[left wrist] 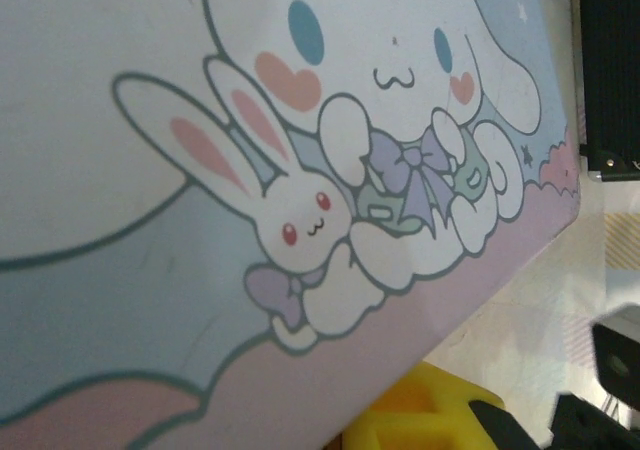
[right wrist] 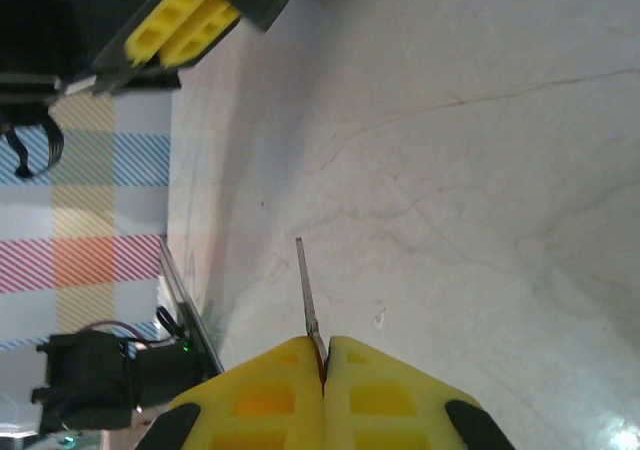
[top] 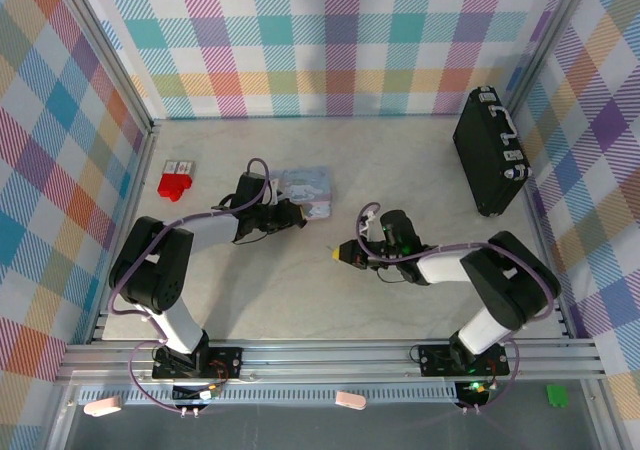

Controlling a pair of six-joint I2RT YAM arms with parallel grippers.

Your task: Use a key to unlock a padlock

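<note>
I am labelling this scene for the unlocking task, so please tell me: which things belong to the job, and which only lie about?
For the job:
- key, pinched in the right gripper

Lying about:
- pastel tin
- black case
- red object

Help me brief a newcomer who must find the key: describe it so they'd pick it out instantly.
Start at the middle of the pale table, where the right arm's yellow-tipped pincer points left. The key is the thin grey metal sliver poking out from between its closed fingertips, far slimmer than anything nearby.
</note>
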